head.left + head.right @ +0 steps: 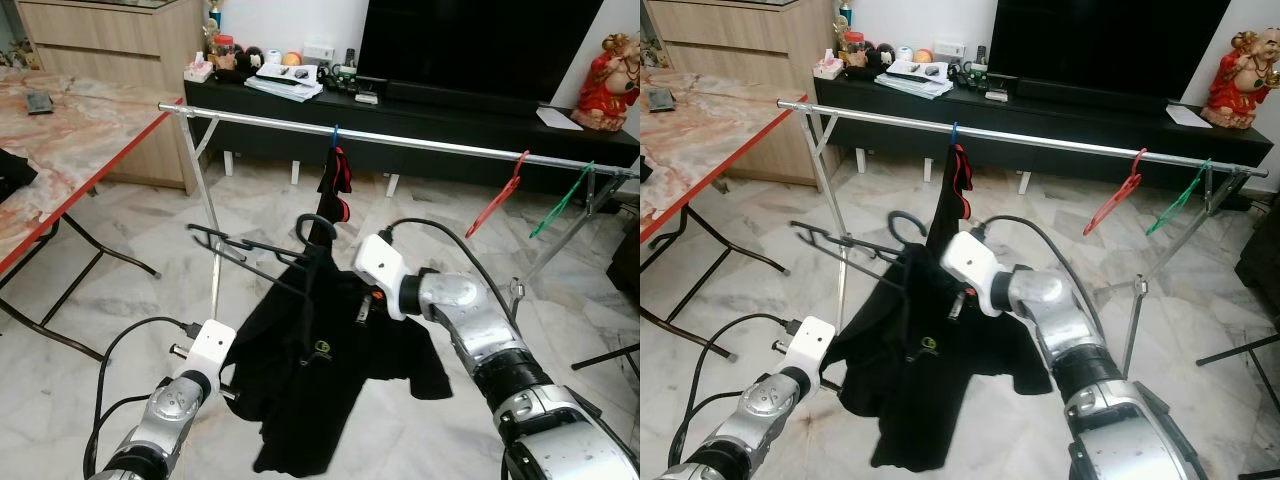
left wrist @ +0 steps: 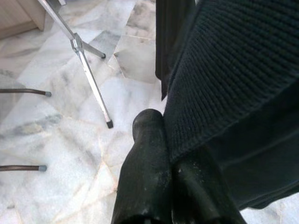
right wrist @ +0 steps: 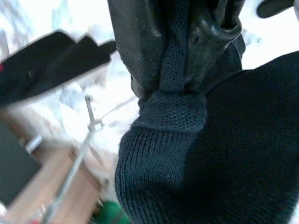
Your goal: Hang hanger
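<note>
Black shirt, logo unreadable.

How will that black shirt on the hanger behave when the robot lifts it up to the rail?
The black shirt will probably stay floppy: it sags in folds below the hanger. Its knit bunches between the right gripper fingers, so it likely grips well. The loose hem may swing.

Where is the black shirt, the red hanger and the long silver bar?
black shirt (image 1: 330, 390), left eye view, middle of the hanging cloth.
red hanger (image 1: 495, 205), left eye view, its sloping arm below the hook.
silver bar (image 1: 430, 146), left eye view, bare stretch of the rail.
</note>
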